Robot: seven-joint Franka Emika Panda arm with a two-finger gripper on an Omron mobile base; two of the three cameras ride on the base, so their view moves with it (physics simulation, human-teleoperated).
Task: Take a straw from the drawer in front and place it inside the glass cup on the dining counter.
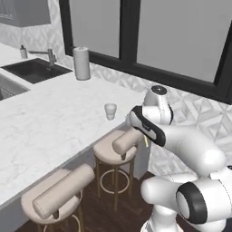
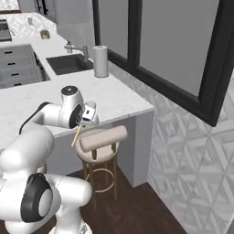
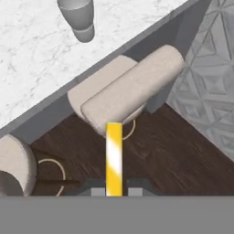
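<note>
Left base view: gripper (image 1: 144, 136) mostly hidden behind the wrist, off the counter (image 1: 50, 122) edge near the glass cup (image 1: 110, 110). Right base view: straw (image 2: 76, 135) hangs below. Hand view: jaws closed on the yellow-white straw above a stool (image 3: 132, 89).

A home kitchen, rendered: a white marble dining counter (image 1: 50, 127) with round beige stools (image 1: 115, 152) tucked beneath, a dark inset sink (image 1: 34, 70) with a faucet (image 1: 45, 55), a paper towel roll (image 1: 82, 63), patterned wall tile, dark-framed windows, and what look like grey cabinet drawers (image 2: 16, 66) beyond.
</note>
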